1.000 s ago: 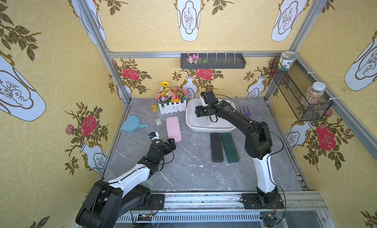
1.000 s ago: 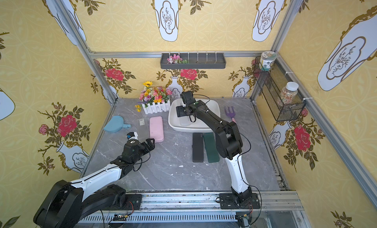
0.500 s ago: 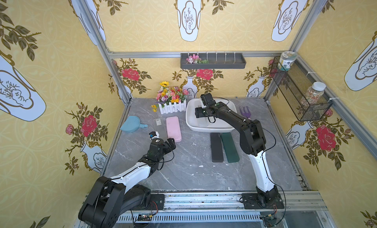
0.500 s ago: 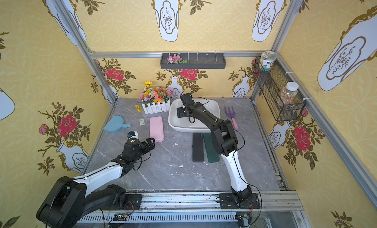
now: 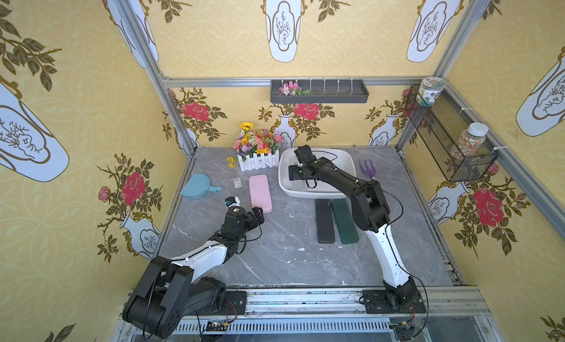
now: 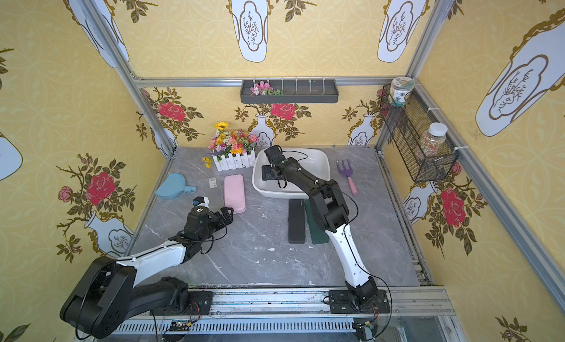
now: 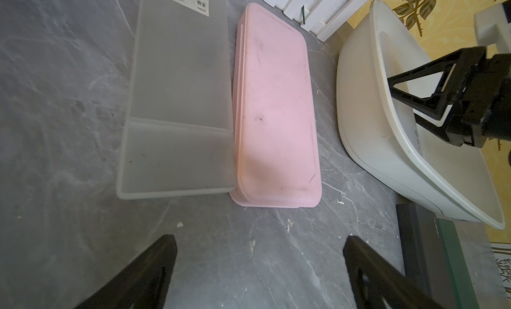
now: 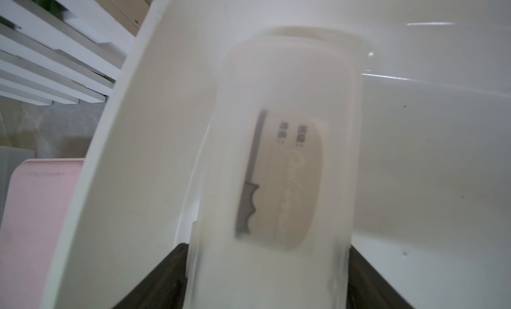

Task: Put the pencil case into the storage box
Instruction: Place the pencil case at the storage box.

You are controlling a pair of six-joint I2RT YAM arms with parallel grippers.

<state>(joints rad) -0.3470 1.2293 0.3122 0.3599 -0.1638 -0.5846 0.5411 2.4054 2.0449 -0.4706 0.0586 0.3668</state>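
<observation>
The box [image 5: 345, 158] is glossy white plastic; the milky case [image 8: 276, 155] is frosted, translucent plastic — matt. The pink case [image 7: 276, 108] is matt plastic, scuffed and smudged; the clear case [image 7: 177, 100], hazy plastic with a paper label. The table [image 5: 275, 248] looks like smooth grey marble.

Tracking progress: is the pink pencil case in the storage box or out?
Out. The pink pencil case lies flat on the table beside the storage box, outside its rim.

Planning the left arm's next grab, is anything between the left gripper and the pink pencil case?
Nothing visible does: only bare table lies between the open left gripper and the pink pencil case. A frosted clear case lies alongside it, off the path.
</observation>
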